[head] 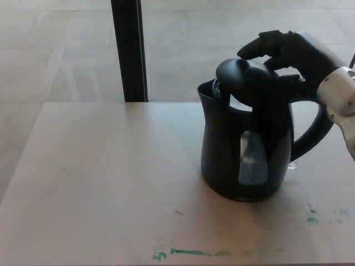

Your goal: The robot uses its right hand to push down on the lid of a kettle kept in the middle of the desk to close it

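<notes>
Kettle (247, 149): you've got it standing upright on the counter (105, 183), right of centre, spout to the left, handle (310, 133) looping out to the right.
Lid (244, 83): tipped well down toward the spout but not seated yet; there's a gap showing at the spout side, so call it partly shut, hinged at the handle end.
Right hand (288, 52): your hand comes in from the right, over the handle, draped on top of the lid. Fingers (260, 44) are loosely spread and curled, pressing on the lid's back rather than gripping anything.
Left hand: nowhere in the picture.
Key relation: the lid lies directly beneath and just left of your right hand, its long axis running from the hinge on the right to the spout on the left. So the push wants to go down and a touch leftward, following the hinge swing.
Progress: I'd judge most of the swing done, final press to latch left.
Watch: push too far sideways and the kettle could slide or tip toward the spout.
Background: a dark post (128, 50) stands beyond the far edge, green marks (188, 253) on the near edge.
</notes>
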